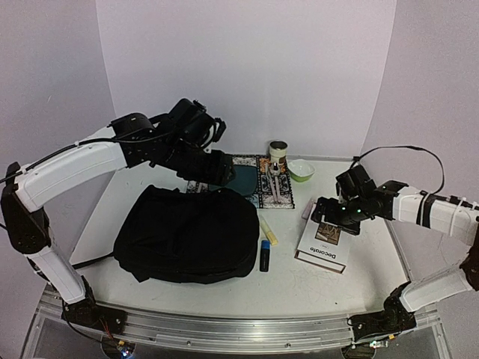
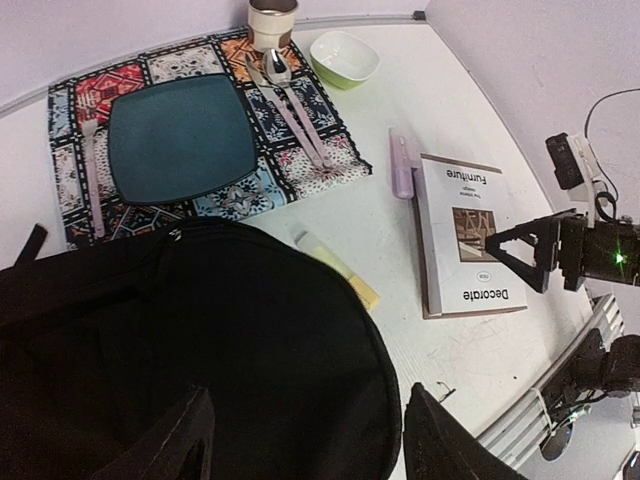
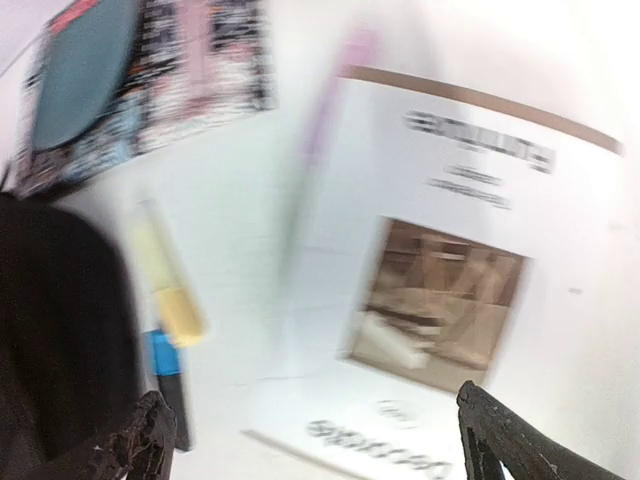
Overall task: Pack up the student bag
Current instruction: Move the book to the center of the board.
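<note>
A white table (image 1: 299, 288) is enclosed by plain pale lilac walls (image 1: 247, 67), and a metal rail (image 1: 224, 329) is fixed along its near edge. The black student bag (image 1: 187, 233) is laid flat on the left half of the table. The left gripper (image 2: 315, 435) is held over the bag's far edge with its jaws apart and nothing between them. Just beyond the bag a patterned placemat (image 1: 266, 183) is spread, and a teal plate (image 2: 180, 135) is set on it. Just right of the bag lie a yellow highlighter (image 1: 269, 230) and a blue marker (image 1: 264, 256). Farther right of the bag a white book (image 1: 323, 243) is laid. Over the book, the right gripper (image 3: 315, 440) is held with its jaws wide apart. The wrist view is blurred, so contact cannot be judged.
</note>
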